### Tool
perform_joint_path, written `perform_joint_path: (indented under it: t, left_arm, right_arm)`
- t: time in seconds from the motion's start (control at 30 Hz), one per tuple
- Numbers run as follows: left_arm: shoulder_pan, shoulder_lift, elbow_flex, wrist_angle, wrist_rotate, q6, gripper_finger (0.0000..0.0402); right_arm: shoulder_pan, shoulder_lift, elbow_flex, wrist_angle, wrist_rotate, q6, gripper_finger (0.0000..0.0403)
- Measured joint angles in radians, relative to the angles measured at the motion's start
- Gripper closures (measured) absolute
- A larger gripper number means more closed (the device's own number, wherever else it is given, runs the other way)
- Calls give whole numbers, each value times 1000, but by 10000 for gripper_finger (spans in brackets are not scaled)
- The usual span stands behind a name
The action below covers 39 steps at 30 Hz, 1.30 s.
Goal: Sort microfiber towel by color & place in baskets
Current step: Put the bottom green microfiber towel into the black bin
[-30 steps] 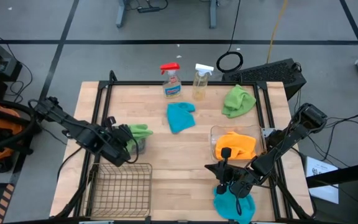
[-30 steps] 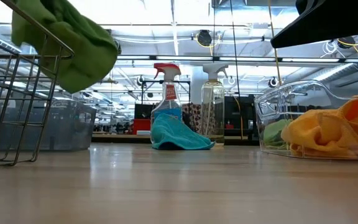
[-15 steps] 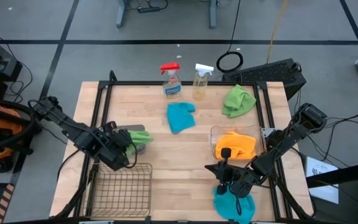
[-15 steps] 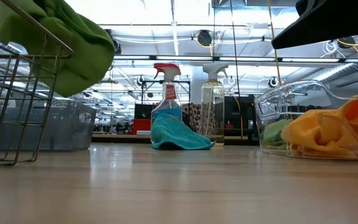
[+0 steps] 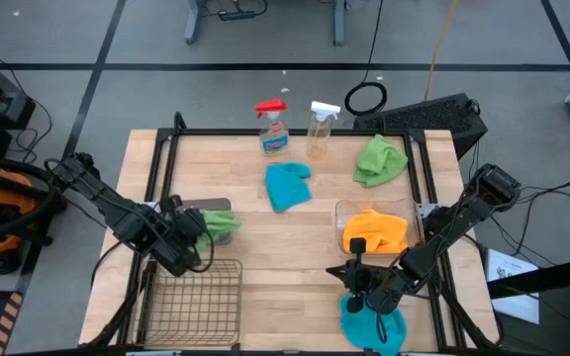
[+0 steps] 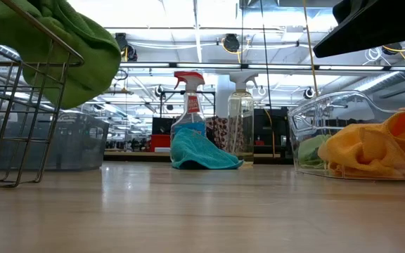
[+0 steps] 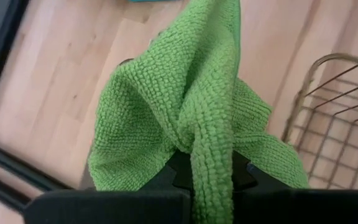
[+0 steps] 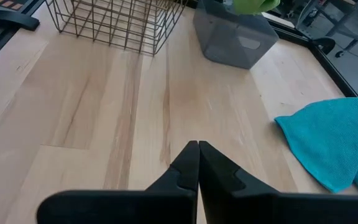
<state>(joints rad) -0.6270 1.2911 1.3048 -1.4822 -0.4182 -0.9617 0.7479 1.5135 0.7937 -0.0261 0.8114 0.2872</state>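
**Left gripper carries a green towel by the wire basket**

The left gripper (image 5: 198, 240) is clamped on a bright green microfiber towel (image 7: 194, 118), which drapes over its fingers so fully in the left wrist view that the fingertips are hidden. From above, gripper and towel sit at the far rim of the wire-mesh basket (image 5: 194, 297), just beside the smoky grey tub (image 5: 206, 210), whose interior is largely covered by the arm. In the low view the towel hangs above the table, cut off by the picture's edge.

The right gripper (image 8: 198, 148) hangs over bare wood near the table's front edge, its fingers pressed together and holding nothing. Just below it in the high view lies a teal towel (image 5: 372, 321), partly masked by the arm.

The clear tub (image 5: 342, 220) holds yellow-orange cloth (image 5: 376, 229); whether that is one towel or two cannot be made out. A second teal towel (image 5: 287, 185) lies mid-table before two spray bottles (image 5: 272, 127), and a second green towel (image 5: 380, 160) sits at the far right corner.
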Motion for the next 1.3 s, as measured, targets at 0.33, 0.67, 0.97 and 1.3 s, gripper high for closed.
perform_joint_path:
  t: [0.33, 0.67, 0.97, 1.3]
  left_arm:
    - [4, 0, -67, -18, -5, 77, 370]
    - [68, 1, -131, 1, -5, 243, 370]
    - [77, 1, -156, 13, 44, 347, 370]
    - [77, 1, -156, -4, 40, 347, 366]
  right_arm:
    - [-3, 0, 0, 0, 6, -41, 403]
    - [-26, 0, 0, 0, 3, -64, 403]
    - [-39, 0, 0, 0, 1, -92, 403]
    - [-80, 0, 0, 0, 0, -146, 403]
